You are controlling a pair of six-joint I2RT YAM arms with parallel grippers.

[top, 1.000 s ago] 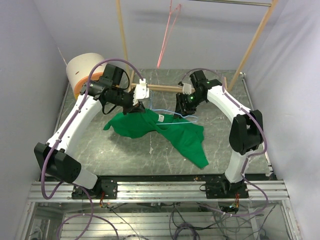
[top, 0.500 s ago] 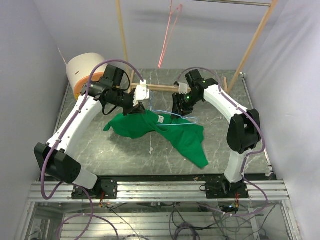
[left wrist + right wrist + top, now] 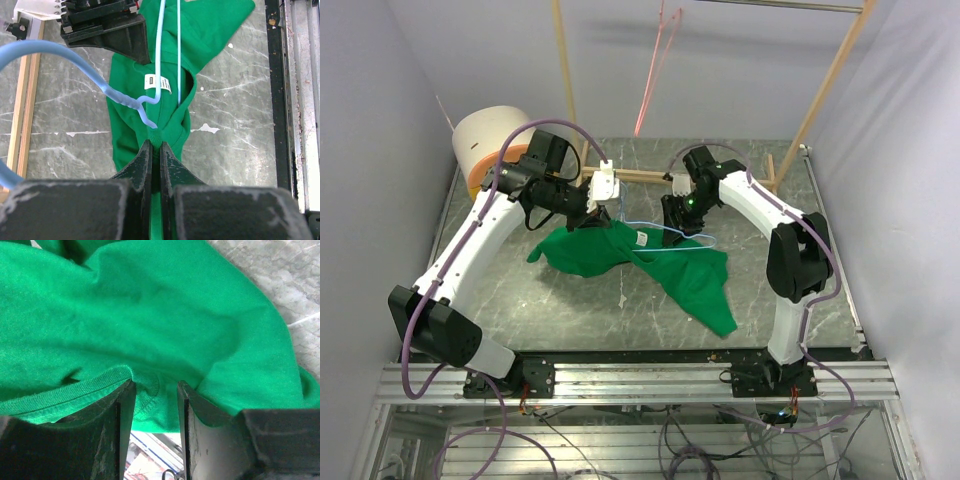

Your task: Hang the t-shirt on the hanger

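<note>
Inward toward the neck opening, the right gripper point(image 3: 155, 390) has shifted. Its fingers stand apart, straddling a fold of the green t-shirt's point(image 3: 670, 270) collar. The left gripper point(image 3: 155, 147) is pinched shut on the opposite collar edge, and the shirt lies mostly on the table. The light blue wire hanger point(image 3: 45, 47) runs into the neck. Closing on the ribbed hem alone should keep the opening spread. The cream drum point(image 3: 490, 130) hides its contents.
</note>
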